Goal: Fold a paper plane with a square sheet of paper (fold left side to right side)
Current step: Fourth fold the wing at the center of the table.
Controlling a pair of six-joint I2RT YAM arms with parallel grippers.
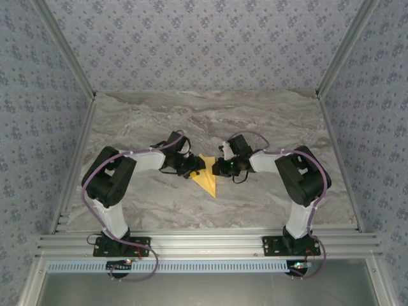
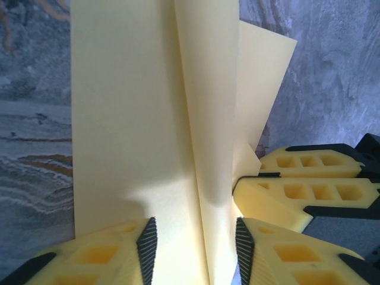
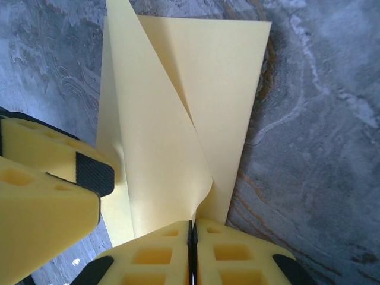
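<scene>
Room is running tight at the middle of the worktop (image 1: 268,121). The left fingers (image 2: 101,255) and right fingers (image 2: 309,193) are close but not touching, just beside each other, leaving only a narrow gap between them. A raised fold of the paper plane (image 2: 119,119) is standing in the gap between the left fingers and taking up much of it. The bent left arm (image 1: 111,178) and right arm (image 1: 303,175) are walling off both flanks. The far half of the worktop is lying open, as is the near strip between the arm bases.
</scene>
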